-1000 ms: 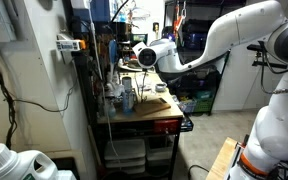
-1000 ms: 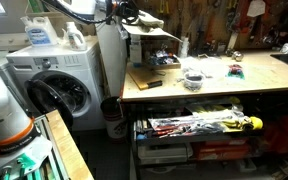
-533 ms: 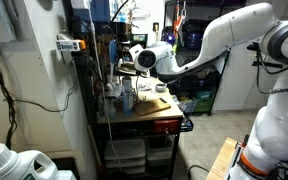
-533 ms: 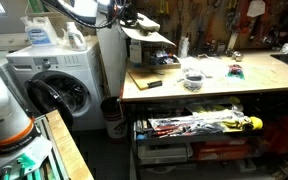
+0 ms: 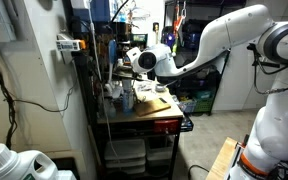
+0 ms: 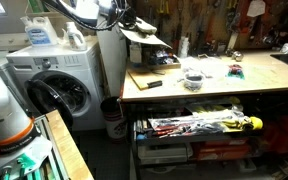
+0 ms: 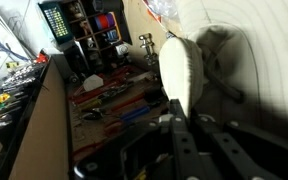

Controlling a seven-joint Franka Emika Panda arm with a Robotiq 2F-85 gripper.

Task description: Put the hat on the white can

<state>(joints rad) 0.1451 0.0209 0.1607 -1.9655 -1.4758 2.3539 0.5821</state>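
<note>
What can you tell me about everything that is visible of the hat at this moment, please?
The hat looks pale tan and made of soft cloth, with concentric rings across its wide brim and a lighter, rounded crown bulging out. In the wrist view it stands tilted on edge just beyond the gripper, which seems to hold it by the crown. In an exterior view the hat hangs tilted in the air over one end of the workbench, touching nothing else that I can see.
</note>
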